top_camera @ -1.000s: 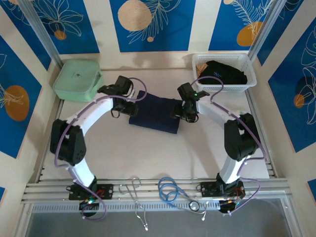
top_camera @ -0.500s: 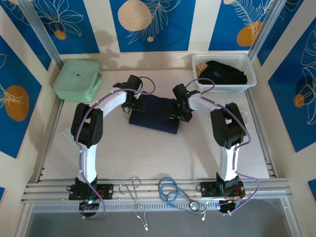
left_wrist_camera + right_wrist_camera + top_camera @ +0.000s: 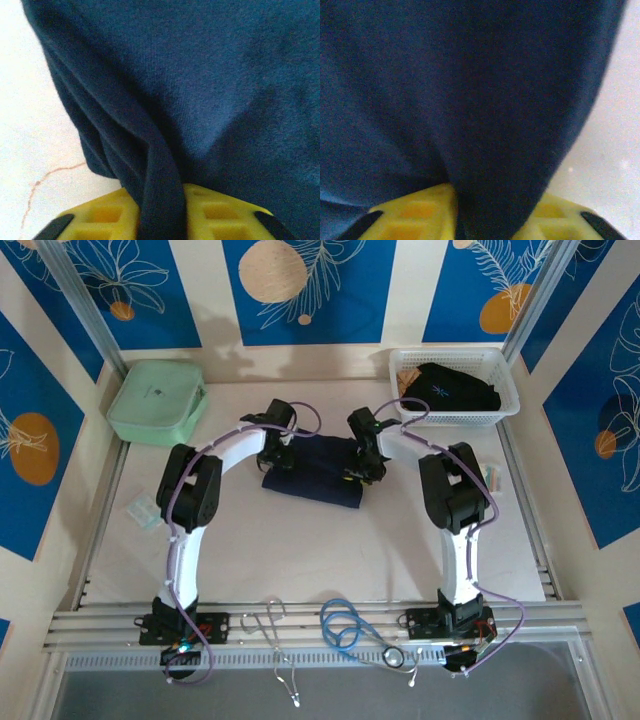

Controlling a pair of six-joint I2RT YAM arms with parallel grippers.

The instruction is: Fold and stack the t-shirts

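Note:
A folded navy t-shirt [image 3: 316, 470] lies on the table at the back middle. My left gripper [image 3: 278, 452] is at its left end, shut on a pinched fold of the navy cloth [image 3: 160, 200] between its yellow fingers [image 3: 95, 217]. At the shirt's right end my right gripper [image 3: 362, 462] is shut on a bunch of the same fabric [image 3: 495, 200], yellow fingers [image 3: 405, 217] on either side. A second, black t-shirt [image 3: 455, 388] with a pale mark lies in the white basket [image 3: 505, 400].
A mint-green zip case [image 3: 157, 402] sits at the back left. A small packet [image 3: 142, 508] lies by the left edge. Scissors [image 3: 268, 625] and a blue cable [image 3: 345, 625] rest on the near rail. Bare tabletop [image 3: 320, 550] spreads in front of the shirt.
Both arms have come down onto the shirt's ends. Both grippers have closed from open onto the navy fabric.

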